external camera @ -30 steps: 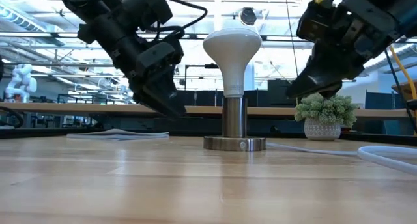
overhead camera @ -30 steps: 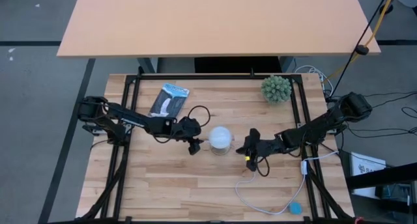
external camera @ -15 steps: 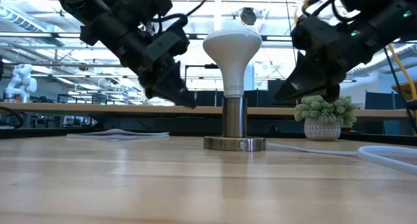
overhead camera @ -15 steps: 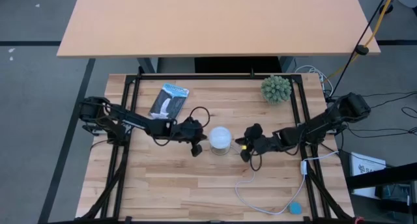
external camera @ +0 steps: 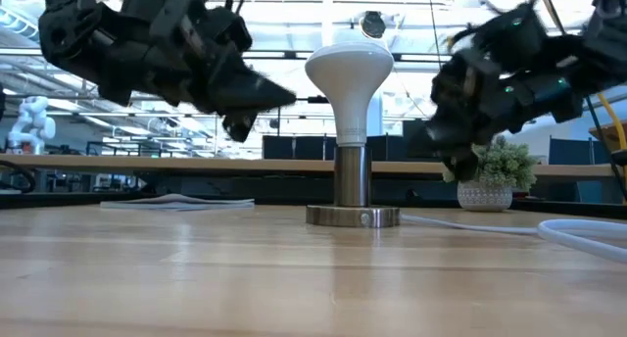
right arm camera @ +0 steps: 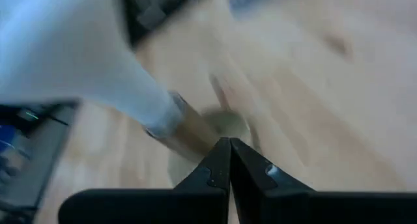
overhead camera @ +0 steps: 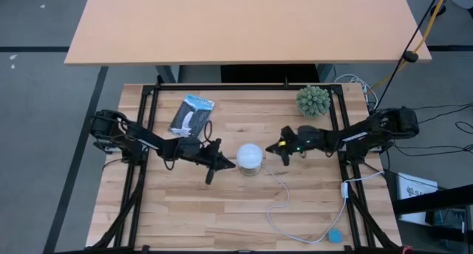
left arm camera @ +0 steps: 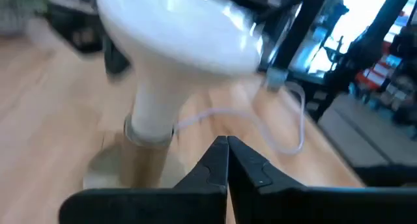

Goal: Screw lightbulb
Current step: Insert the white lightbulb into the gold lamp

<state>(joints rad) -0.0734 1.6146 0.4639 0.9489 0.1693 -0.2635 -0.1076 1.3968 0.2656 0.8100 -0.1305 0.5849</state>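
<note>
While the lightbulb (external camera: 349,77) stands upright in its metal socket (external camera: 353,192) mid-table, the left gripper (overhead camera: 224,163) and right gripper (overhead camera: 275,147) flank it, apparently not touching; both pairs of fingers are pressed together, holding nothing.

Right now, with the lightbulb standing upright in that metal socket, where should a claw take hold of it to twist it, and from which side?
Grip the lightbulb across its wide rounded dome, probably coming straight down from above. It stands upright in the metal socket, and the neck tapers narrow, offering less purchase. The left claw and right claw flank it, both shut, so whichever grips must open first.
</note>
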